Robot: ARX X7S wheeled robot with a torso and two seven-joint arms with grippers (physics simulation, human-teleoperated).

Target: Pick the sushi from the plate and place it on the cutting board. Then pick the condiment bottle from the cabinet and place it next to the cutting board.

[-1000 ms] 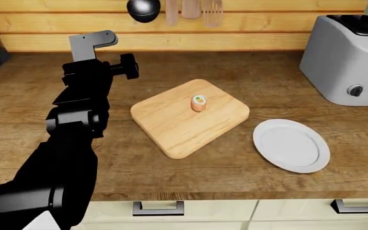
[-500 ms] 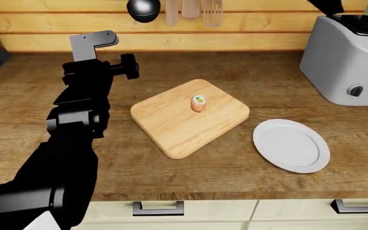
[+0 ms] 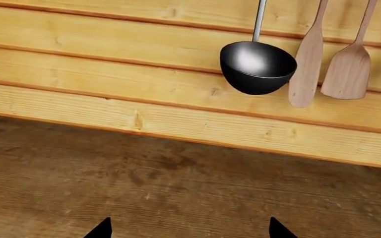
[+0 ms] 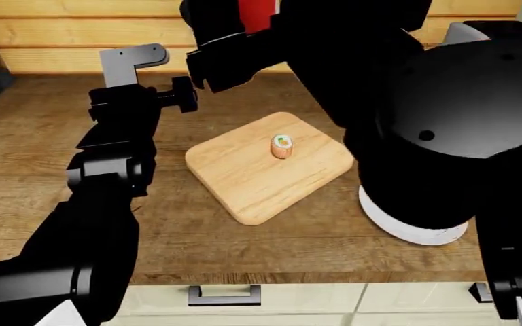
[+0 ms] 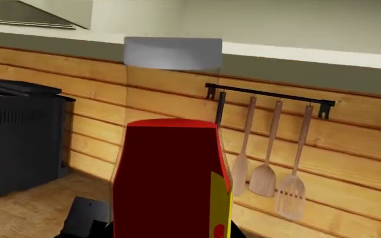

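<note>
- The sushi [image 4: 282,146] stands upright near the far corner of the cutting board [image 4: 261,173], which lies at an angle on the wooden worktop [image 4: 25,170].
- The plate [image 4: 424,234] lies on the worktop just beside the board's right corner, apart from it; most of it is hidden behind the right arm [image 4: 442,122], and only its near rim shows.
- The right arm crosses the head view from the right side toward the upper centre. At its end the right gripper [image 4: 242,41] carries the condiment bottle [image 5: 170,178], raised well above the worktop and beyond the far edge of the board. In the right wrist view the red body with a strip of yellow label fills the foreground and the pale cap [image 5: 172,53] sits on top; the jaws pinch the bottle, though the contact itself is hidden.
- The left arm [image 4: 107,176] rests over the worktop to the left of the board. The left gripper [image 3: 189,229] shows two dark tips set apart with nothing between them: jaws spread.
- On the plank wall hang a black ladle [image 3: 257,67] and wooden utensils [image 3: 339,64]; a dark appliance [image 5: 18,144] stands further along the worktop.
</note>
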